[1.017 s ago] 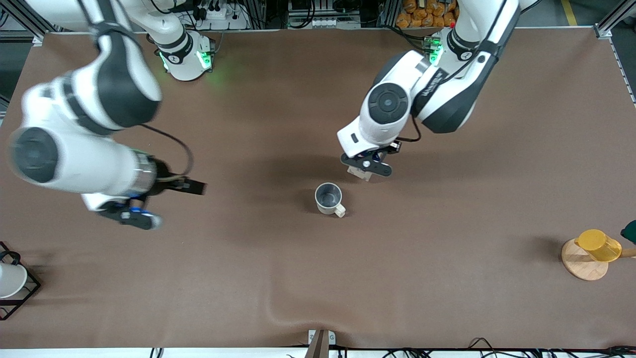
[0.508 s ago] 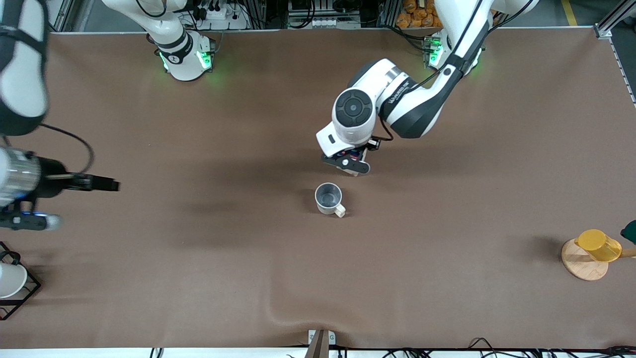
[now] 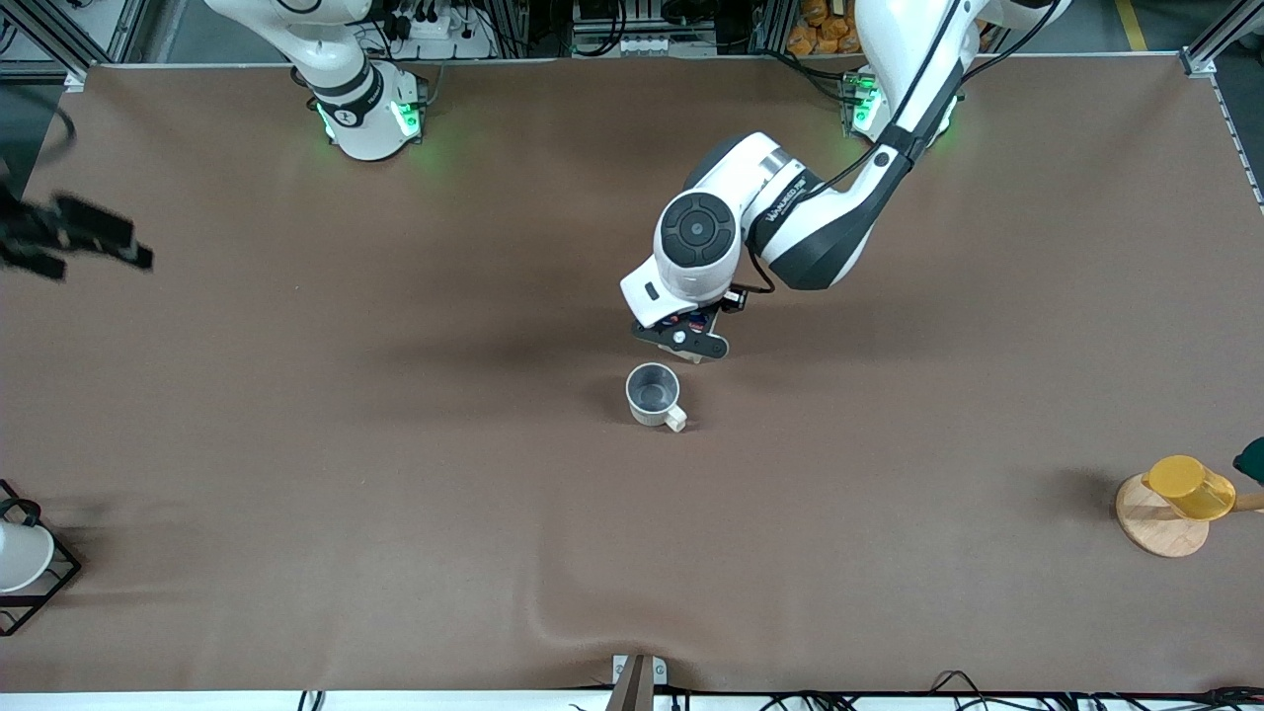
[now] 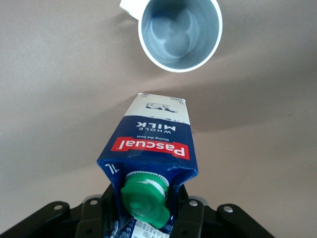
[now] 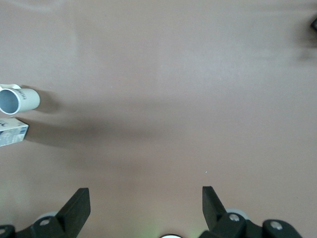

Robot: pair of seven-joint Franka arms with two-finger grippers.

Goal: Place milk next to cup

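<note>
The left gripper (image 3: 684, 339) holds the dark blue gable-top milk carton (image 4: 148, 153) just beside the off-white ceramic cup (image 3: 653, 393). Lower it upright, clear of the rim. The right gripper (image 5: 146, 201), wide open, is rising at its table end.

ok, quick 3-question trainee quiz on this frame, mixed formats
1. True or false: the left hand is shut on the milk.
2. The milk is: A) inside the cup; B) beside the cup, farther from the front camera; C) on the yellow cup's wooden base.
3. Fill in: the right hand has its fingers ____ and holds nothing.

Key: 1 true; 2 B; 3 open
</note>
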